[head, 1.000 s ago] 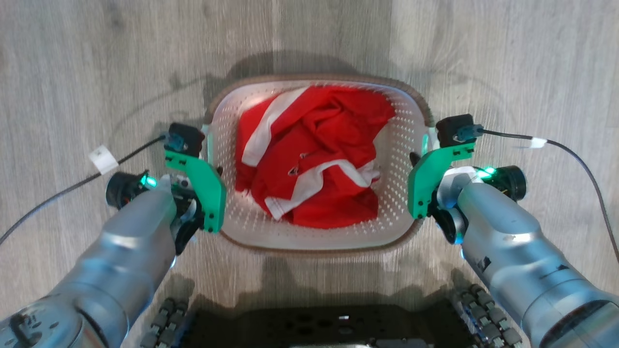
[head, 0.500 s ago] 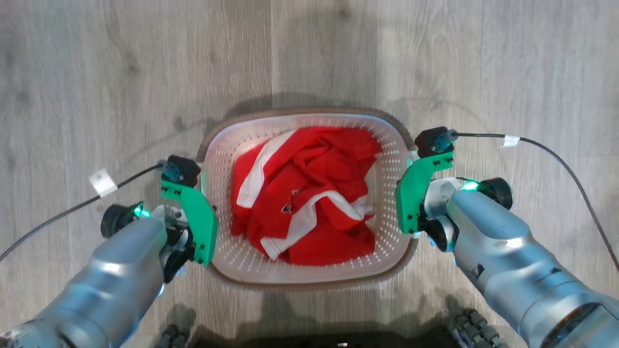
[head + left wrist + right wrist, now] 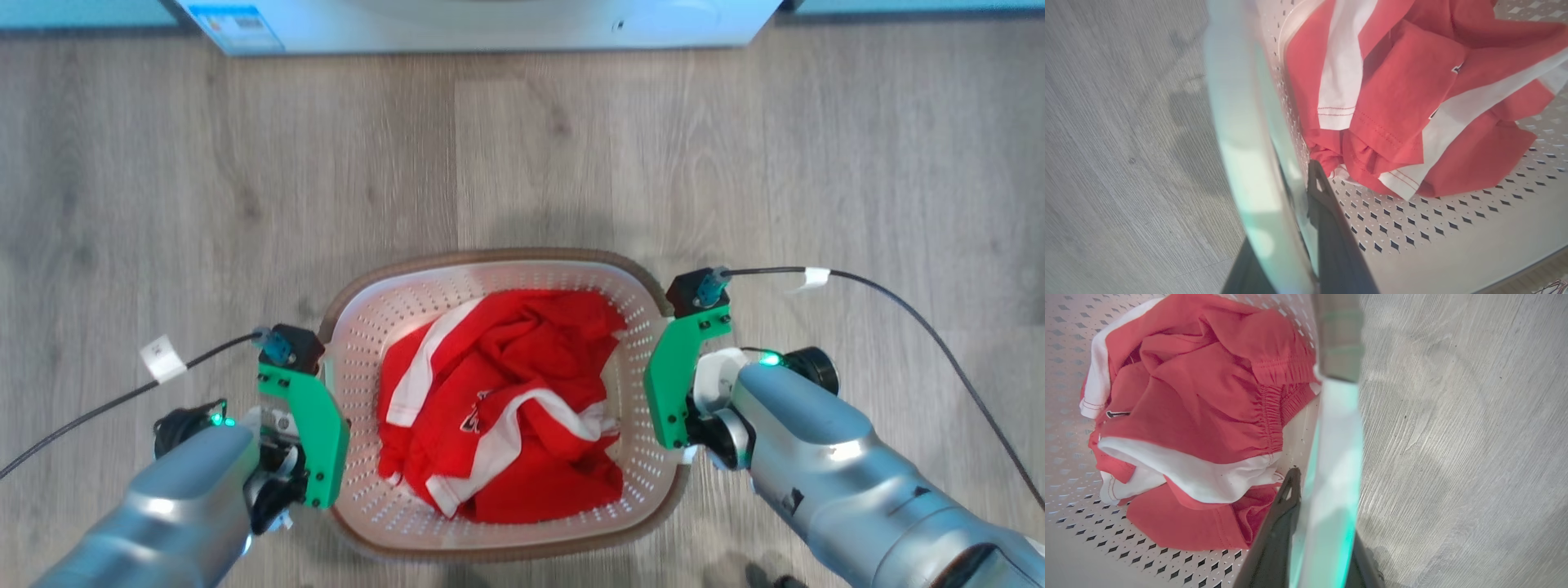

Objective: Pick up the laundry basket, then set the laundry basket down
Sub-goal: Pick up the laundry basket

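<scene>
Left gripper (image 3: pixel 1296 192), right gripper (image 3: pixel 1323 490) grip laundry basket (image 3: pixel 490 258) (1 handle each); red-white clothing (image 3: pixel 506 416) inside.

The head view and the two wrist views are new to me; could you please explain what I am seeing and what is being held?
This is a wheeled robot with two arms. The head view looks down from its head camera: a laundry basket is between the arms over a wooden floor, with a red and white garment inside and a white appliance at the far edge. Each wrist view looks along one gripper's dark fingers. The left gripper is closed on the basket's left handle, one finger inside the wall and one outside. The right gripper grips the right handle likewise. The basket is off the floor.
</scene>
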Available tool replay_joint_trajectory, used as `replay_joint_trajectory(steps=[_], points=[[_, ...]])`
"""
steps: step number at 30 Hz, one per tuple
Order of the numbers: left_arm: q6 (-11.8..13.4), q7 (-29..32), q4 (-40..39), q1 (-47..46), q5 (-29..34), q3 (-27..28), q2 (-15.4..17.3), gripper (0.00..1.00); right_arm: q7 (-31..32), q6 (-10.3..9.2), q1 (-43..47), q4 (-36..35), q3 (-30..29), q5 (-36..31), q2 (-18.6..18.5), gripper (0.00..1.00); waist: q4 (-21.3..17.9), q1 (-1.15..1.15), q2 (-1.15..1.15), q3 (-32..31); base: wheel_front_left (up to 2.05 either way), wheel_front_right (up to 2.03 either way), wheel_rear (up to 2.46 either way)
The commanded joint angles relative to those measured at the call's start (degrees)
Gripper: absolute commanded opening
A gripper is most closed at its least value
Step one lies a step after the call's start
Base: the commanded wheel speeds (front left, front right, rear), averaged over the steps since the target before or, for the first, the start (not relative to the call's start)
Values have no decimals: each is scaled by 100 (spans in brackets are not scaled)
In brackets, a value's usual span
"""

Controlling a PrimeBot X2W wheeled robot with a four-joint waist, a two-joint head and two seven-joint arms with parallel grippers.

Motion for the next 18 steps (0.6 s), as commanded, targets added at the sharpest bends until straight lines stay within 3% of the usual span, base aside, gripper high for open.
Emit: replay_joint_trajectory(steps=[1,18], points=[[-43,14,-154,-1,141,13,238,0,73,43,159,-238,154,16,113,0,-31,0,-1,-211,0,0,0],[-43,446,-1662,308,298,12,1074,0,839,43,529,-1180,286,222,-113,0,-60,0,-1,-1065,0,0,0]])
